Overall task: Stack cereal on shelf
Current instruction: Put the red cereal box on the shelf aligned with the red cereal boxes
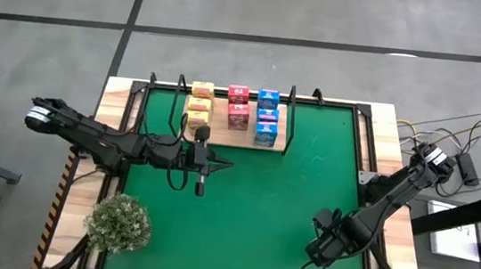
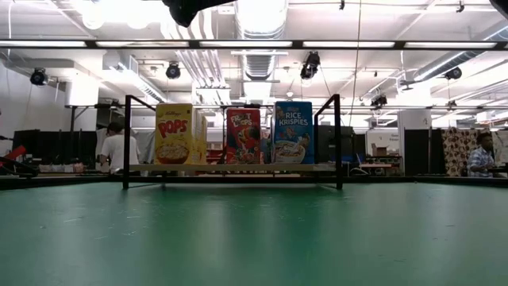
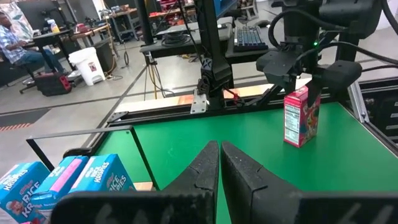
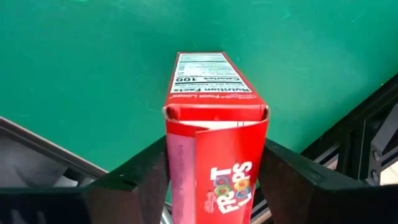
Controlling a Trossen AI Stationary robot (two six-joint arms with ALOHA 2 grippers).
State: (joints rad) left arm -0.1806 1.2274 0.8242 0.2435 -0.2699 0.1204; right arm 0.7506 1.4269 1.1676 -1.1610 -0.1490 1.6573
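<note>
The wooden shelf (image 1: 216, 125) stands at the mat's far edge, with yellow (image 1: 199, 105), pink-red (image 1: 237, 114) and blue (image 1: 267, 116) cereal cartons in three rows on it; the low view shows them upright (image 2: 243, 136). My right gripper (image 1: 318, 247) is near the mat's near right corner, shut on one pink-red carton (image 4: 214, 155), which also shows in the left wrist view (image 3: 301, 118). My left gripper (image 1: 221, 162) hovers shut and empty over the mat, in front of the shelf. My right gripper pinches the pink-red carton between its two fingers, on two opposite side faces near its upper end (image 4: 171, 168). The fingers (image 4: 140, 177) come from above, pointing down. The carton stands upright under them; whether its bottom (image 3: 298, 143) touches the mat I cannot tell.
A bushy pale green plant (image 1: 119, 222) sits at the table's near left corner. The green mat (image 1: 279, 192) lies open between shelf and grippers. The shelf's black wire frame (image 2: 127, 143) rises at both ends. People show in the room beyond (image 2: 119, 149).
</note>
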